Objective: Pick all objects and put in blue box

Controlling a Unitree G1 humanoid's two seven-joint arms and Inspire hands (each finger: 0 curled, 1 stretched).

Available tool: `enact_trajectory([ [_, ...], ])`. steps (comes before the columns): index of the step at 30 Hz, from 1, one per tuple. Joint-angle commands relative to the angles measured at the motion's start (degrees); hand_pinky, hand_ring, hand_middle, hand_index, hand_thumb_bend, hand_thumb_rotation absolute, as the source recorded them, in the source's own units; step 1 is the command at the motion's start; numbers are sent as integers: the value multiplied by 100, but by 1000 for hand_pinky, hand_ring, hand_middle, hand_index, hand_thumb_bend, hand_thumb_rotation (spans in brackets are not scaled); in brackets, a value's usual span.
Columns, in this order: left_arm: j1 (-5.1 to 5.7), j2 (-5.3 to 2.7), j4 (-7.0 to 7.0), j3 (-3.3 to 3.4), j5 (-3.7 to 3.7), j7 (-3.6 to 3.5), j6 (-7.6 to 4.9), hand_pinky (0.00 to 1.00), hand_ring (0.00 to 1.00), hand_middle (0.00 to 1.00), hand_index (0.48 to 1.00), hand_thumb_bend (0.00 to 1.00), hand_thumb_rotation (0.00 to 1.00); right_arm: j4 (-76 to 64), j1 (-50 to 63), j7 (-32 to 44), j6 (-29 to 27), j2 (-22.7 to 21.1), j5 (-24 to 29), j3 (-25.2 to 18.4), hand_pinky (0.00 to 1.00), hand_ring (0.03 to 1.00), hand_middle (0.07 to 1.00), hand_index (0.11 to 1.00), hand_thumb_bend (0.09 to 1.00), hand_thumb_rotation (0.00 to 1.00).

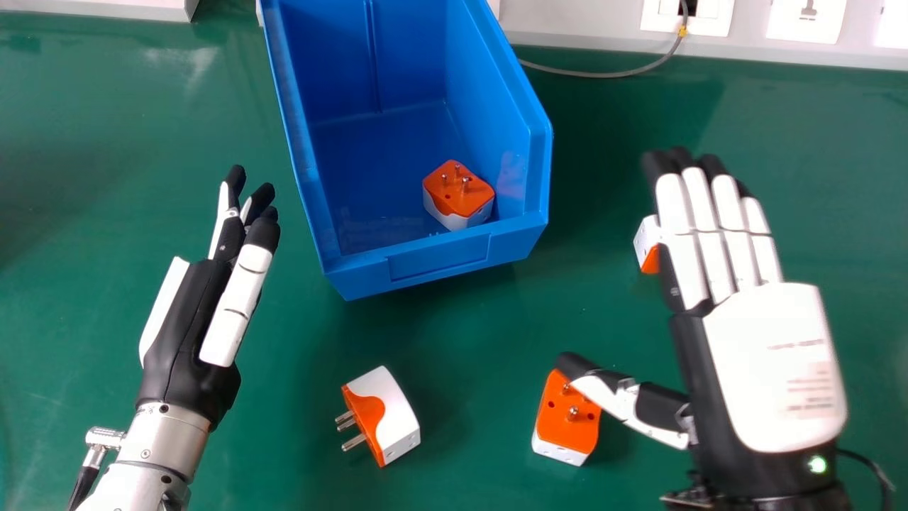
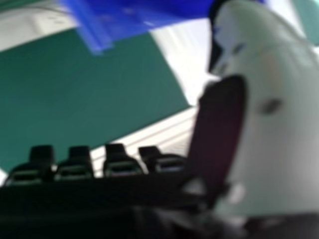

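Observation:
In the head view my left hand (image 1: 191,312) is held open left of the blue box (image 1: 440,255), touching nothing. My right hand (image 1: 770,355) is open at the right, palm down, its thumb overlapping an orange and white plug adapter (image 1: 560,426); contact cannot be told. Its straight fingers partly hide another adapter (image 1: 646,241). A third adapter (image 1: 386,415) lies on its side in front of the box, pins to the left. Inside the box, near its front right corner, rests an adapter (image 1: 460,191) with pins up. In the right hand view are my right hand (image 2: 269,124) and the blue box (image 2: 139,20).
The green table (image 1: 92,213) carries everything. A grey cable (image 1: 603,74) runs behind the box on the right, up to a white socket panel (image 1: 695,18) along the back edge.

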Motion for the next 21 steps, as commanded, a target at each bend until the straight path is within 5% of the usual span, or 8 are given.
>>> enact_trajectory([
  [1, 24, 22, -68, 46, -55, -3, -134, 1000, 1000, 1000, 1000, 674, 915, -291, 18, 270, 155, 50, 68, -173, 946, 1000, 1000, 1000, 508, 436],
  [13, 83, 34, -181, 50, 13, 54, -131, 1000, 1000, 1000, 1000, 675, 909, -533, -564, 2407, 659, -364, 621, -890, 923, 1000, 1000, 1000, 524, 426],
  [21, 35, 40, -121, 42, 49, 110, -89, 1000, 1000, 1000, 1000, 683, 914, 22, -1535, 3756, 1146, -820, 753, -1101, 906, 1000, 1000, 1000, 531, 388],
])
